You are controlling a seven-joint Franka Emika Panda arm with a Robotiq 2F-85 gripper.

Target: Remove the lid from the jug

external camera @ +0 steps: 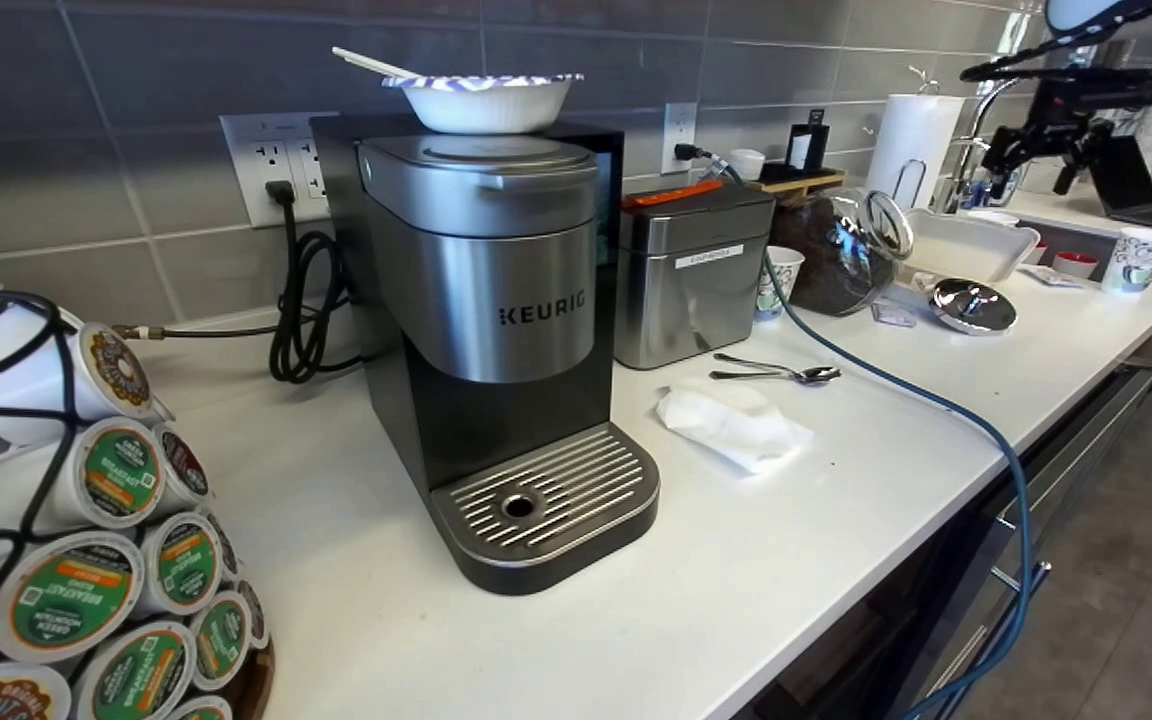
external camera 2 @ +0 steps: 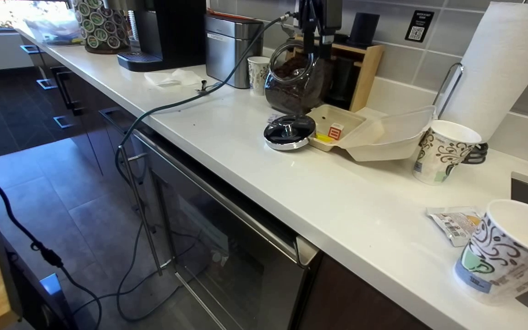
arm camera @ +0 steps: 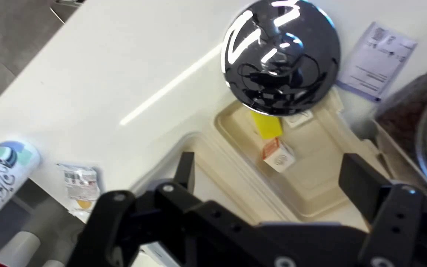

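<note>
The lid is a shiny round metal disc with a raised knob. It lies on the counter beside the takeout container, in both exterior views (external camera: 973, 306) (external camera 2: 289, 137) and the wrist view (arm camera: 281, 70). The jug looks like a clear glass jar of dark grounds (external camera: 829, 260) (external camera 2: 287, 94), with its round tilted mouth uncovered. Its edge shows at the right of the wrist view (arm camera: 421, 100). My gripper (arm camera: 271, 170) is open and empty above the takeout container, apart from lid and jar. It also shows in both exterior views (external camera: 1031, 185) (external camera 2: 317, 49).
An open takeout container (external camera 2: 392, 142) (arm camera: 310, 178) holds small packets. Paper cups (external camera 2: 447, 151) (external camera 2: 507, 256) stand near the sink. A wooden rack (external camera 2: 369, 78) and paper towel roll (external camera 2: 497, 68) stand behind. A cable (external camera: 936, 395) crosses the counter near a steel box (external camera: 701, 290).
</note>
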